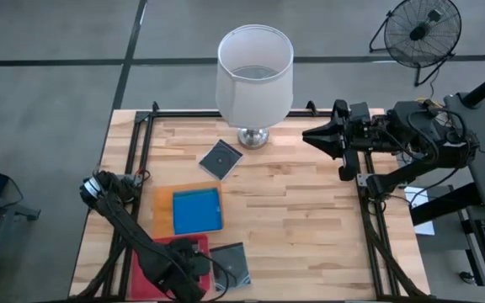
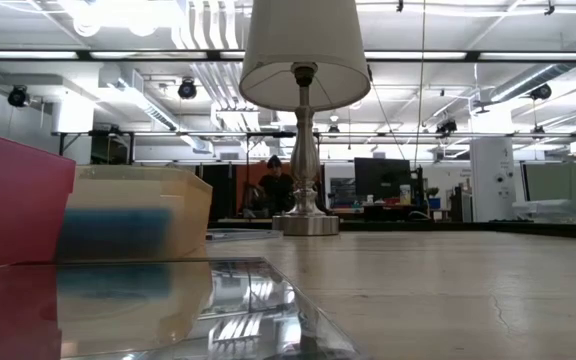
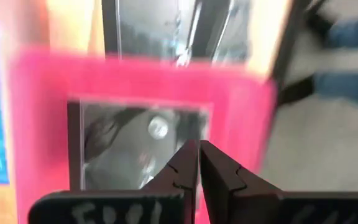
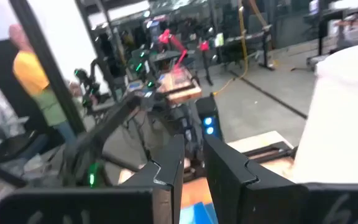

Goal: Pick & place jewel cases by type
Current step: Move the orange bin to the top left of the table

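My left gripper hovers shut over the magenta-pink tray, above a dark grey-transparent case with a round disc that lies flat in it. A second grey case lies on the table beside that tray. A third grey case lies by the lamp base. A bright blue case lies flat in the orange tray. My right gripper waits near the table's far right, with a narrow gap between its fingers. My left gripper points down at the grey case in the magenta-pink tray with its fingers shut. I cannot tell whether their tips touch the case.
A lamp with a white shade stands at the table's far middle. Black frame rails run along the table's left and right sides. Bare wood lies between the trays and the right rail. A person stands beyond the table.
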Robot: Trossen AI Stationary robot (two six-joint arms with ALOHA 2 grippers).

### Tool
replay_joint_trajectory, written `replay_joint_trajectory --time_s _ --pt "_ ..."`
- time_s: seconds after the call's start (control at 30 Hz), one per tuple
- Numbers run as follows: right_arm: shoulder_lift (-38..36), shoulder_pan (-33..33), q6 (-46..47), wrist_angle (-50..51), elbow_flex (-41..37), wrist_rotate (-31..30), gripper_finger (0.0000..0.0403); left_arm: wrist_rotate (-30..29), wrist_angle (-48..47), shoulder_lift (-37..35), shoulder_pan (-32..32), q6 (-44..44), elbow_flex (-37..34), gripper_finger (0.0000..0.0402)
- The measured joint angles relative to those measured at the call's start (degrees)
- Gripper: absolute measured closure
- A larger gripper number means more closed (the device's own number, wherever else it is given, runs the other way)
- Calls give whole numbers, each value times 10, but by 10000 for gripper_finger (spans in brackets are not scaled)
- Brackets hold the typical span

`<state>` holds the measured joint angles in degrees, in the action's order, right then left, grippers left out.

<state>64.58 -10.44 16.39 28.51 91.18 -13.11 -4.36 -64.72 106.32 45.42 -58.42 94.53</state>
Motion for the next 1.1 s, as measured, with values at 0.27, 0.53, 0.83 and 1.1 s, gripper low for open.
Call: replay_joint_trajectory --time_s 0.27,0.53,0.83,1.1 --pt "0 -2 10 57 0 41 346 -103 4 -7 -39 -15 101 402" --pt "-5 -21 27 84 0 76 346 -108 42 -7 -75 7 107 402" --pt "-18 -39 72 176 0 76 346 -116 113 -7 -127 13 102 402" --pt "-18 -78 132 280 -1 70 346 -84 96 9 -148 9 101 402"
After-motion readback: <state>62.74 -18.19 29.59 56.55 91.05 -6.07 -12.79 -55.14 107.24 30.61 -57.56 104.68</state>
